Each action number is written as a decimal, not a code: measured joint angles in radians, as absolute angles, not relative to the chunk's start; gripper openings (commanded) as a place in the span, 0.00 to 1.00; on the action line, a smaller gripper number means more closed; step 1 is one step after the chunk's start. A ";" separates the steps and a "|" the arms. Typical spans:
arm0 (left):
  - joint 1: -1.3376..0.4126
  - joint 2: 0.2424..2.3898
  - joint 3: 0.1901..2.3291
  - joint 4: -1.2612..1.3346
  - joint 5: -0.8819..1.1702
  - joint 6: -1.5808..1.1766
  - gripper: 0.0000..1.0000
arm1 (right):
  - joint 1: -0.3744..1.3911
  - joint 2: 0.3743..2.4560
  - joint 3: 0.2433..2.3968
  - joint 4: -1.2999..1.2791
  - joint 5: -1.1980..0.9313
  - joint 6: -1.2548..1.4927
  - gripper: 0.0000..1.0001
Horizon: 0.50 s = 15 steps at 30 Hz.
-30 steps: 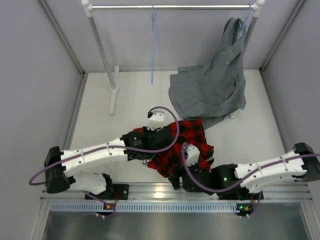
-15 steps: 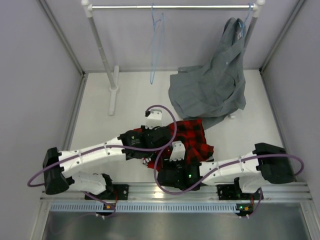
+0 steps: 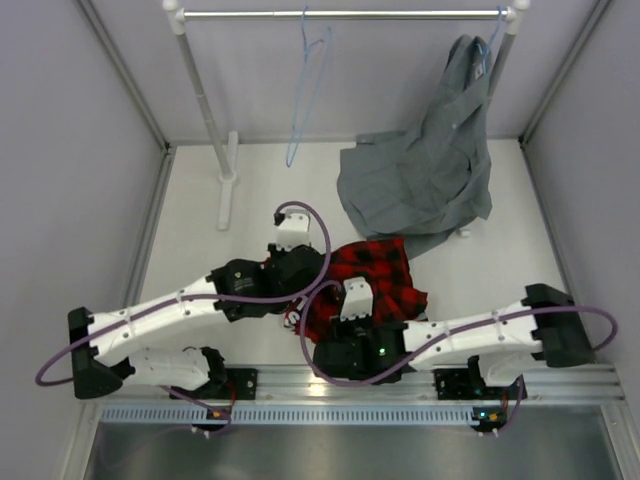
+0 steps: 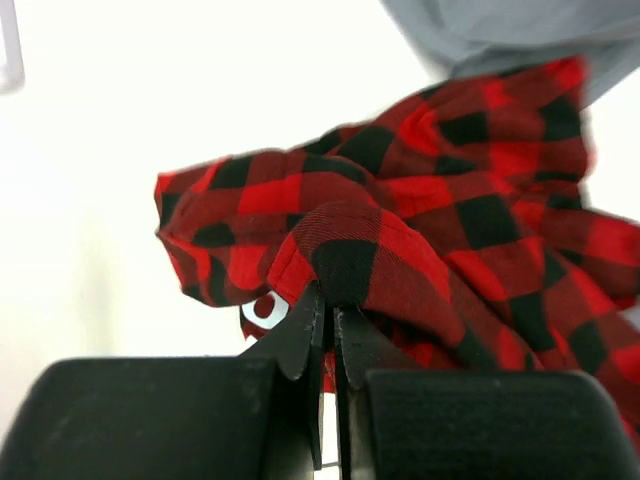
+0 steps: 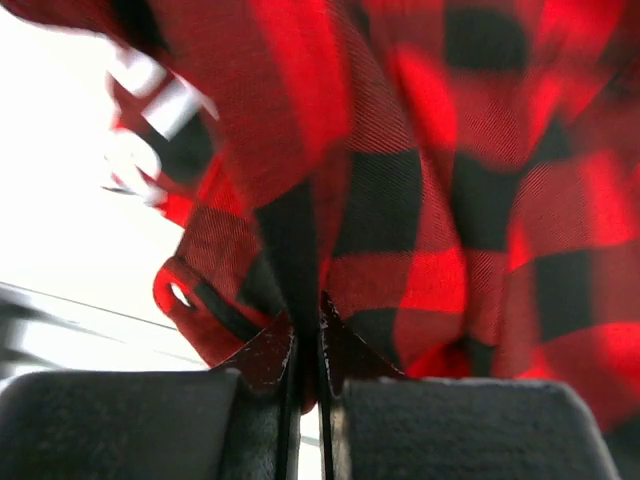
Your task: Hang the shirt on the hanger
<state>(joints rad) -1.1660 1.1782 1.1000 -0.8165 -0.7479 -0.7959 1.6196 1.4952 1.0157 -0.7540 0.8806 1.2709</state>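
Observation:
The red-and-black plaid shirt (image 3: 378,272) lies crumpled on the white table between both arms. My left gripper (image 3: 312,290) is shut on a raised fold of the shirt (image 4: 450,220), with white lettering (image 4: 262,312) just beside its tips (image 4: 328,305). At the shirt's near edge, my right gripper (image 3: 330,328) is shut on a fold of the plaid cloth (image 5: 450,200), and the pinch (image 5: 308,335) shows close up. The bare light-blue wire hanger (image 3: 297,125) hangs from the rail (image 3: 400,14) at the back, well beyond the shirt.
A grey shirt (image 3: 420,170) on another blue hanger drapes from the rail's right end down onto the table, touching the plaid shirt's far edge. The rack's left post (image 3: 205,100) and foot (image 3: 228,185) stand at the back left. Grey walls close in both sides.
My right arm turned at the near edge and its gripper closed on the shirt. The left arm drew back to the left, still gripping. The wire hanger turned on the rail.

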 measured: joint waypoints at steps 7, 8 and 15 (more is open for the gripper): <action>-1.165 1.068 1.477 -0.819 -0.702 -0.566 0.00 | 1.627 1.267 1.476 -0.904 1.011 0.833 0.00; -1.165 1.056 1.552 -0.799 -0.688 -0.515 0.00 | 1.627 1.258 1.570 -0.893 1.027 0.757 0.00; -1.185 1.017 1.916 -0.574 -0.302 -0.220 0.00 | 1.642 1.328 2.388 -0.808 0.889 0.120 0.00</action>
<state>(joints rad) -1.1851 1.0172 1.9160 -0.5735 -0.3023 -0.2195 1.6424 1.3277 2.3882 -0.8078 0.8890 0.1200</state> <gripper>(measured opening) 0.030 0.009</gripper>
